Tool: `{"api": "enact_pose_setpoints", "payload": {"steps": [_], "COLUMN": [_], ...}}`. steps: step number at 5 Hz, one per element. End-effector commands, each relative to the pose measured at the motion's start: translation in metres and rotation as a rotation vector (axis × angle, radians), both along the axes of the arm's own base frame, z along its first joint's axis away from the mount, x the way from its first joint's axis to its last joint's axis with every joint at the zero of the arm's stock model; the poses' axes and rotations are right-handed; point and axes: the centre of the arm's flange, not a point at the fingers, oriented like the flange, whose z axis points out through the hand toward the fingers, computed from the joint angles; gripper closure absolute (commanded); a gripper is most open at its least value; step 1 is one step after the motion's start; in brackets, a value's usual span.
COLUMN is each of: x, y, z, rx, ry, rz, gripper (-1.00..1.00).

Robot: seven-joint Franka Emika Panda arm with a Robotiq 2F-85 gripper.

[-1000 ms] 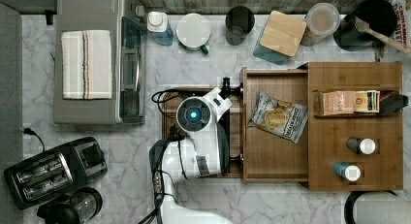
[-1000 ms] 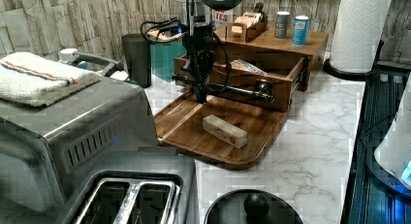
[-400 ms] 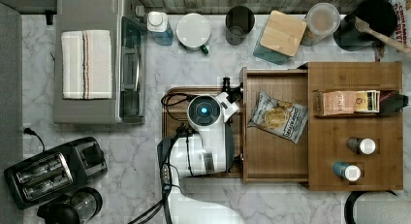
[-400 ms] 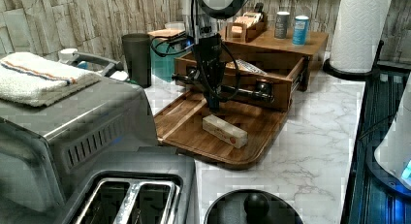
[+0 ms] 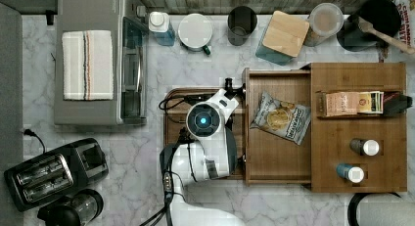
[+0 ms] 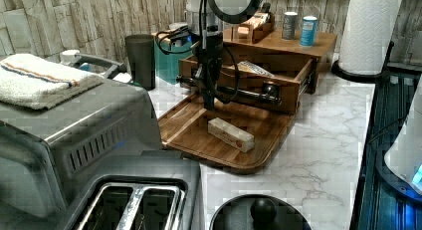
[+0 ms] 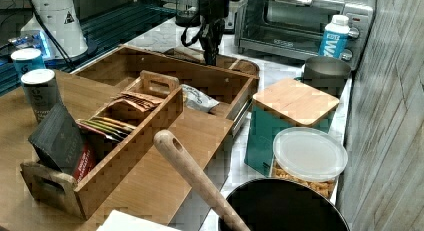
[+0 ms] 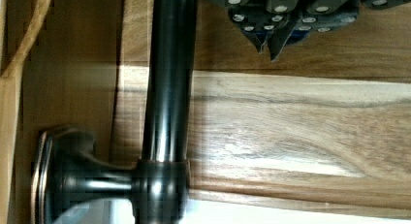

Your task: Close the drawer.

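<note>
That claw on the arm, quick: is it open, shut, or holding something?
Gripper: shut, jaws pinched together with nothing between them, beside the drawer's dark handle bar, not gripping it.

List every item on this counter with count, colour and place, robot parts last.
drawer: 1, light bamboo, pulled open from the organizer.
handle: 1, dark metal bar, on the drawer front.
chip bag: 1, pale, inside the drawer.
organizer: 1, bamboo, top view's right.
bottles: 2, white-capped, on top of the organizer.
tea caddy: 1, wooden, on the organizer.
tray: 1, dark brown, before the drawer.
block: 1, pale, on the tray.
toaster oven: 1, silver, top view's left.
towel: 1, white striped, on the oven.
toaster: 1, black, top view's lower left.
gripper: 1, black, shut, beside the handle.
</note>
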Motion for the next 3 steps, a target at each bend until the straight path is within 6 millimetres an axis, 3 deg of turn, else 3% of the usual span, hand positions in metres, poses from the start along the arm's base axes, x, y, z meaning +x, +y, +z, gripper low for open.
{"api": "enact_pose_setpoints", "payload": {"steps": [1,2,3], "x": [0.015,0.018,0.016], "y": [-0.148,-0.176,-0.195], "z": [0.033,0.017,0.035], "rx": [0.083,0.12,0.132], "ry": [0.051,0.004,-0.031], "rz": [0.023,0.015,-0.095], "gripper": [1.0,1.0,1.0]}}
